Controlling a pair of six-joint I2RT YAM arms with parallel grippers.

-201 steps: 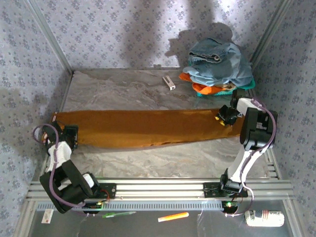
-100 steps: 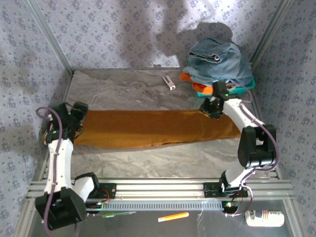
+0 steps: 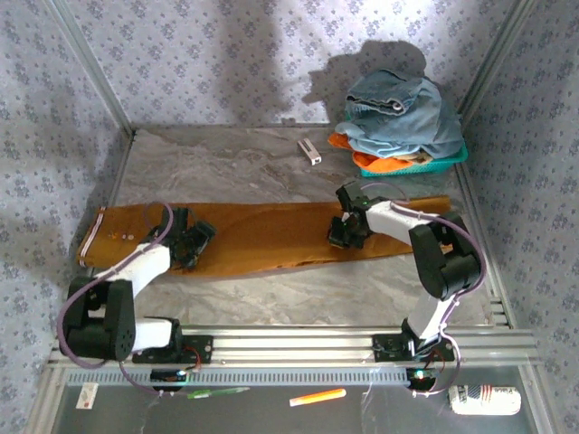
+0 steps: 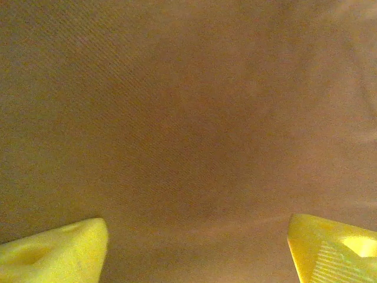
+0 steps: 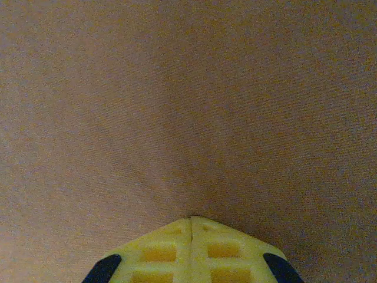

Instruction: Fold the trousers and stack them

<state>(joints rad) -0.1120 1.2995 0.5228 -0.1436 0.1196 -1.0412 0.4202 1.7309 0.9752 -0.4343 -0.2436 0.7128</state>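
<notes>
Mustard trousers (image 3: pixel 271 233) lie flat on the tabletop (image 3: pixel 226 172), a long band running from 9 to 3 o'clock across its middle. The pale waistband end is at 9 o'clock, close to the tabletop's left edge.

The left hand (image 3: pixel 194 242) sits on the cloth toward the 9 o'clock end, just inboard of the waistband. In the left wrist view its fingers (image 4: pixel 56 253) stand wide apart, with flat cloth beneath the gap and no grip.

The right hand (image 3: pixel 342 231) sits on the cloth right of centre, toward 3 o'clock, well apart from the left hand. In the right wrist view its fingertips (image 5: pixel 159 250) are pressed together at the cloth. A faint crease runs from them toward 12 o'clock. I cannot tell whether any cloth is nipped.

At 1 o'clock stands a teal basket (image 3: pixel 457 155) with orange cloth (image 3: pixel 369 163) and blue denim (image 3: pixel 403 113) heaped on top. A small white object (image 3: pixel 309 152) lies at 12 o'clock, apart from the trousers.
</notes>
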